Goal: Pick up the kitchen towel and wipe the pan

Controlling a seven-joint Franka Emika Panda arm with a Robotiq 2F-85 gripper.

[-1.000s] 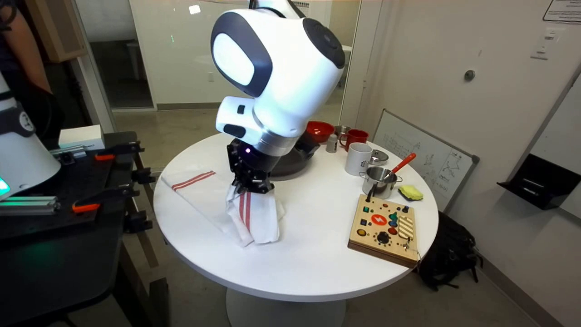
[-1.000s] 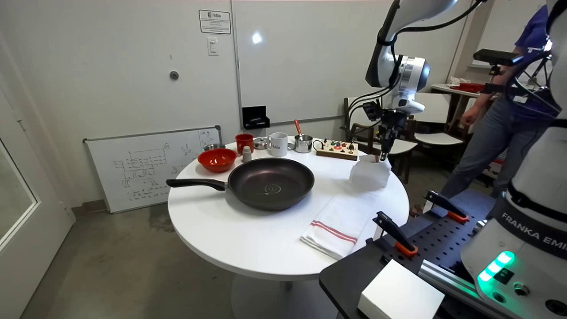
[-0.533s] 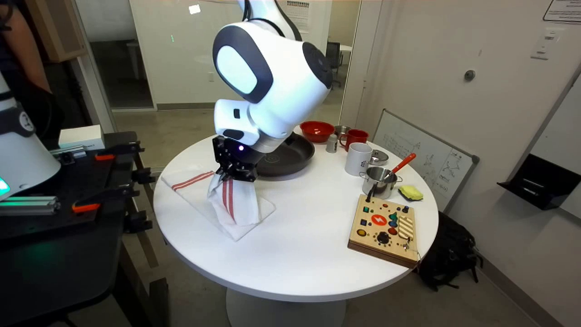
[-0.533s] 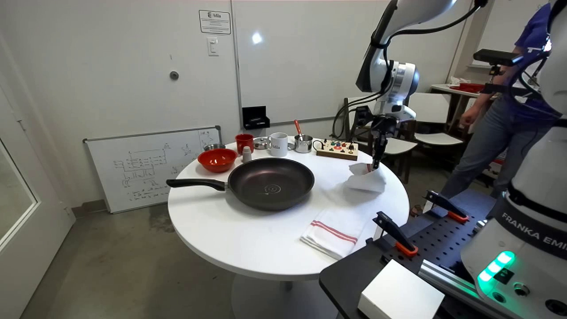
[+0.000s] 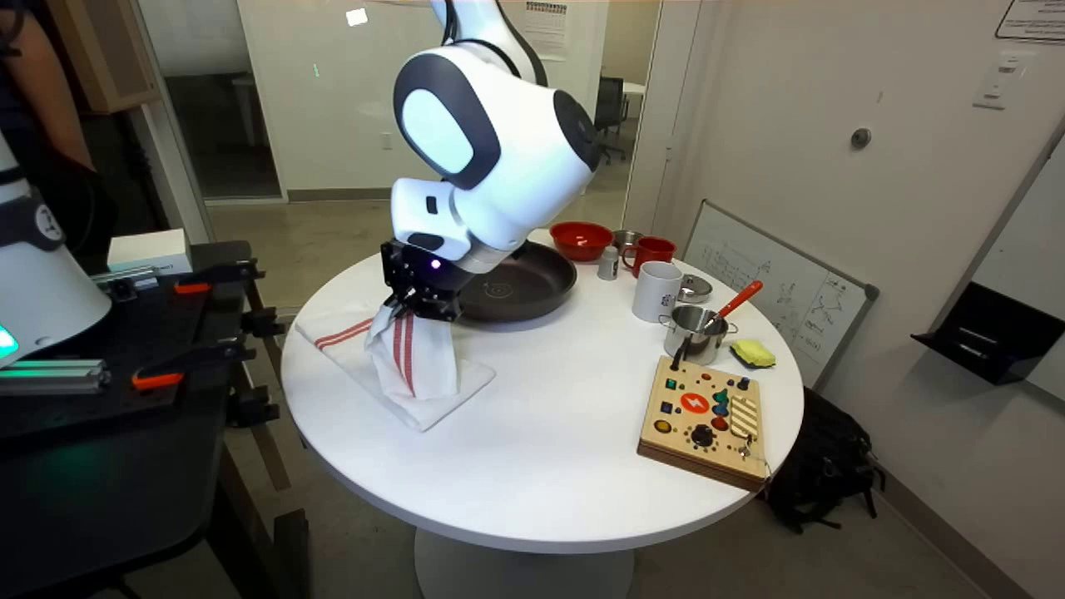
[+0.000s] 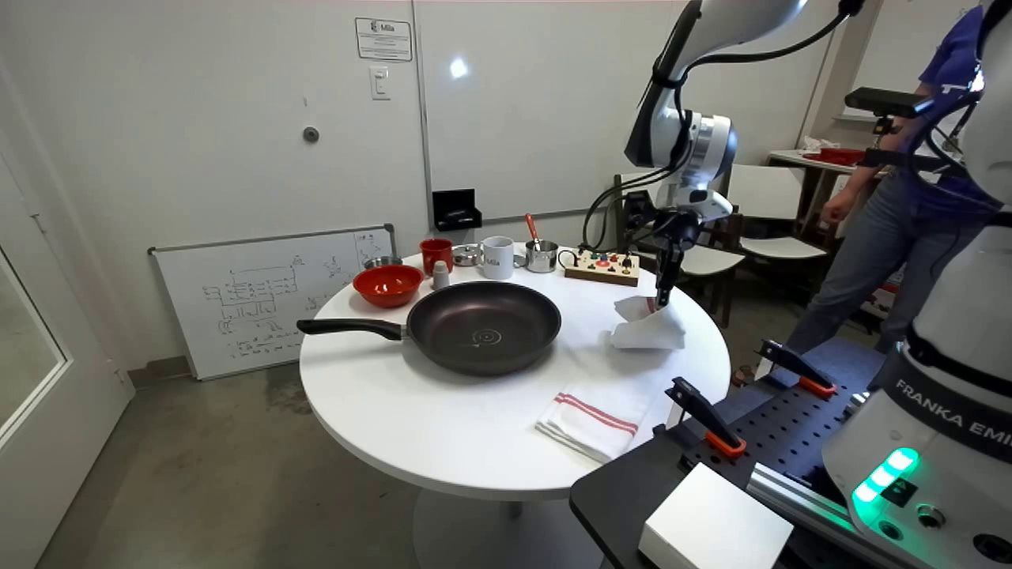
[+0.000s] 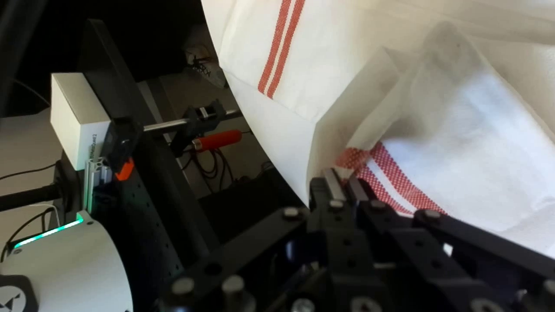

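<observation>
The gripper (image 7: 344,180) clamps a striped part of the kitchen towel (image 5: 428,358), whose remainder lies on the table (image 5: 566,449) near the pan (image 6: 484,320); lifting high first should free the lower folds before light, even wiping begins.

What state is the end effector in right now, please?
End effector: closed, holding the kitchen towel at its red stripes.

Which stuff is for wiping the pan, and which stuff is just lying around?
For the job:
striped towel
gripper, closed on it
black pan

Just lying around:
red bowl
red mug
white mug
metal pot
yellow sponge
wooden board
</observation>
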